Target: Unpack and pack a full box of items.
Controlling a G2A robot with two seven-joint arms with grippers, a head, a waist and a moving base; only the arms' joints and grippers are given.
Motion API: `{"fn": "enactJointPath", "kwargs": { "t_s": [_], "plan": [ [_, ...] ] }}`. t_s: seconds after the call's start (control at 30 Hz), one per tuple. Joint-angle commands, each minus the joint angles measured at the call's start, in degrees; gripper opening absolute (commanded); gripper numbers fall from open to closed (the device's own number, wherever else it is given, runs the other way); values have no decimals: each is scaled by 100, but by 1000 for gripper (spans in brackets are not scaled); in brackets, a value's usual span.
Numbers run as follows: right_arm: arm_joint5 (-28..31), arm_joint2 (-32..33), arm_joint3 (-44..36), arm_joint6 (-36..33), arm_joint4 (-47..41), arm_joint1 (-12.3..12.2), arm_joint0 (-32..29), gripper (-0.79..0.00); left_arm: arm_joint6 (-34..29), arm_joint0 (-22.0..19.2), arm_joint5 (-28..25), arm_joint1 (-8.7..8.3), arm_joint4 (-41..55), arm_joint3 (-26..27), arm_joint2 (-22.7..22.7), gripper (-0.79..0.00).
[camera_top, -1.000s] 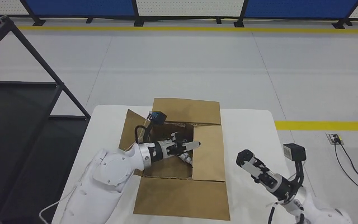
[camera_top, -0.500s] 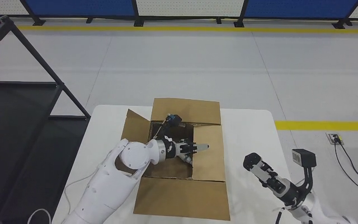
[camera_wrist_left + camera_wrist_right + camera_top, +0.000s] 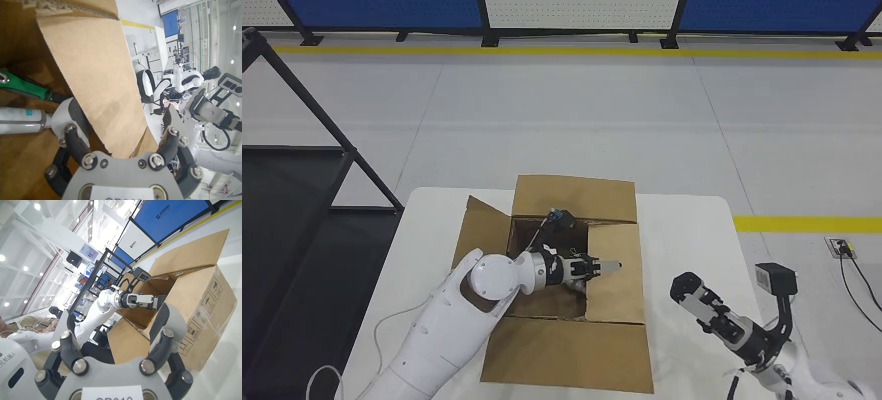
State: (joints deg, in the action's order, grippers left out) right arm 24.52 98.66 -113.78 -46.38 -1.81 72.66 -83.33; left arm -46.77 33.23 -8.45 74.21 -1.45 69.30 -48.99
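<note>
Left gripper (image 3: 121,111), fingers spread, straddles a box flap (image 3: 94,66), apparently not pinching it; right gripper (image 3: 115,313) hangs nearby, likewise spread.

Glossy white shells on the left arm (image 3: 467,310), rounded at the joints, with a black band at the wrist. The left gripper (image 3: 121,113) has a grey metal plate studded with silver screws, black linkage bars and a white label with dark print. Its fingers (image 3: 65,111) are white-backed with black ribbed pads. The left wrist camera (image 3: 141,274) is a grey box with dark lenses on a black bracket, thin cable alongside. The right arm (image 3: 747,340) has white and black segments, with black cable loops underneath. The right gripper (image 3: 115,319) shows the same plate, screws, links and ribbed pads. The right wrist camera (image 3: 773,277) is a grey box on a black stalk.
</note>
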Motion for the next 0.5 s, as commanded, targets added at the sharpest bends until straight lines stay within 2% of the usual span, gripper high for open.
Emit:
{"fn": "enactJointPath", "kwargs": {
  "t_s": [0.0, 0.2, 0.47],
  "plan": [
    [11, -21, -13, 28, -1, -12, -23, 0, 70, 1, -116, 11, 29, -10, -21, 0],
    [9, -116, -102, 105, 53, -49, -45, 0, 4, 99, -422, -23, 62, 198, -180, 0],
    [-17, -263, -199, 192, 169, -97, -19, 0, -78, 404, -459, -146, -169, 982, -519, 0]
  ]
}}
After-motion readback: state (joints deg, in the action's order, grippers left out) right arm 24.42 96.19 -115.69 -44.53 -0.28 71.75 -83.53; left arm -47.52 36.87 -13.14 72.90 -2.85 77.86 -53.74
